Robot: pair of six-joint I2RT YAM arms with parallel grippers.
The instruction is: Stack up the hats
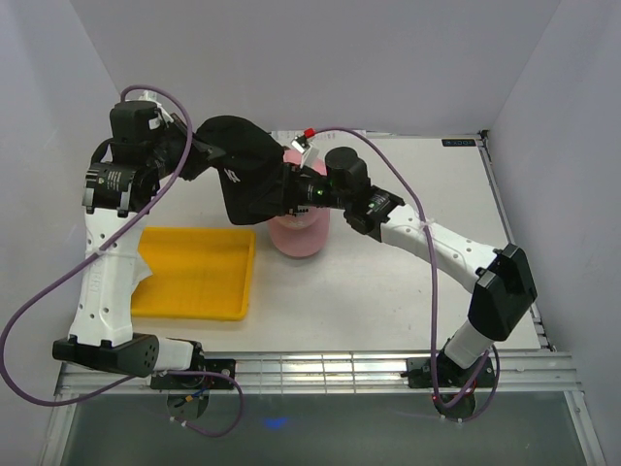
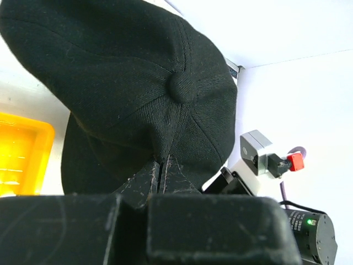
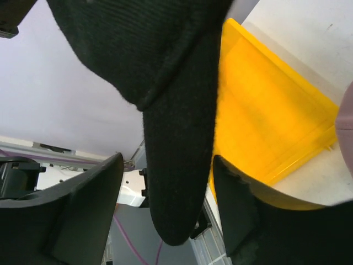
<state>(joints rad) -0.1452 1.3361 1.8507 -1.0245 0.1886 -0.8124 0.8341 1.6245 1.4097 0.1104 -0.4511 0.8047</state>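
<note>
So we see the left gripper [image 2: 161, 172] pinched tight on the black cap [image 1: 243, 170], held aloft just beside the pink cap [image 1: 303, 235] on the table [image 1: 388, 291], while the right gripper [image 3: 168, 165] gapes wide astride the black brim [image 3: 177, 110].

Left pincer [image 2: 160, 168] clamped shut; right pincer [image 3: 165, 190] jaws spread apart.

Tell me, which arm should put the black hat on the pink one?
Left: the left pincer is shut on the black cap, near the pink cap. The right pincer stands open around its brim, gripping nothing.
</note>
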